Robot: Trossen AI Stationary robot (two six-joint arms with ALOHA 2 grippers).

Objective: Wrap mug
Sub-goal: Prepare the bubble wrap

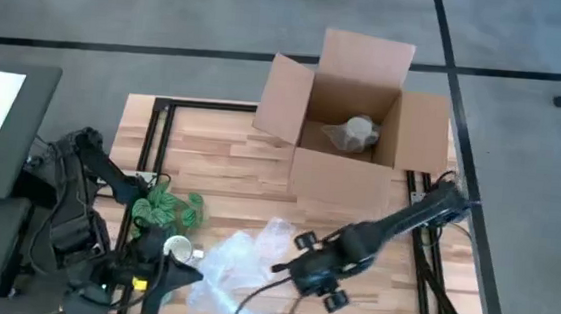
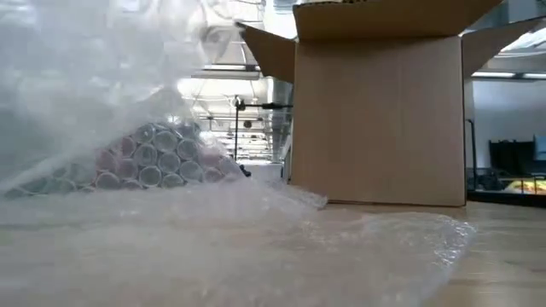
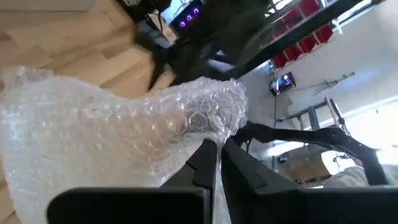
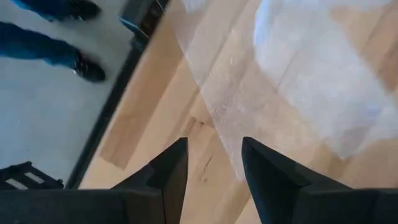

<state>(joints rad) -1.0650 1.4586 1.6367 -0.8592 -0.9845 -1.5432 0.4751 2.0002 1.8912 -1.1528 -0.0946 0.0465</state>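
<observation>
left fingers [image 3: 217, 163] pinch clear bubble wrap sheet [image 3: 118, 134] beside small cream mug [image 1: 179, 246]; right fingers [image 4: 213, 163] gape over wooden worktop [image 4: 155, 106].

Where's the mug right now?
In the high view the mug sits near the table's front left, just below the green leafy plant, at the left edge of the bubble wrap, beside the left gripper.
</observation>
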